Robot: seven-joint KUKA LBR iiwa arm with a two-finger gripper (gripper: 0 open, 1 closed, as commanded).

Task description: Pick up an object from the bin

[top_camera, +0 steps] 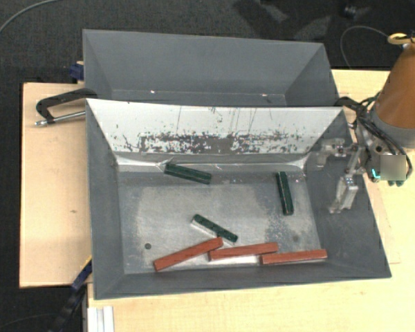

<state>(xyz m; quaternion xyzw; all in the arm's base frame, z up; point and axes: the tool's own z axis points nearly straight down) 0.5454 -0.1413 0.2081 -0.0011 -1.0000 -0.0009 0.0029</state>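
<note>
My gripper (344,194) hangs over the bin's right sloping wall, with nothing seen in it. Nearest to it, a dark green bar (284,193) lies lengthwise on the floor by the back right corner, well to the gripper's left. A red-brown bar (294,257) lies along the front wall, below and left of the gripper.
Another dark green bar (187,173) lies by the back wall, and a third (215,228) mid-floor. Two more red-brown bars (187,254) (243,250) lie along the front. The arm enters from the right.
</note>
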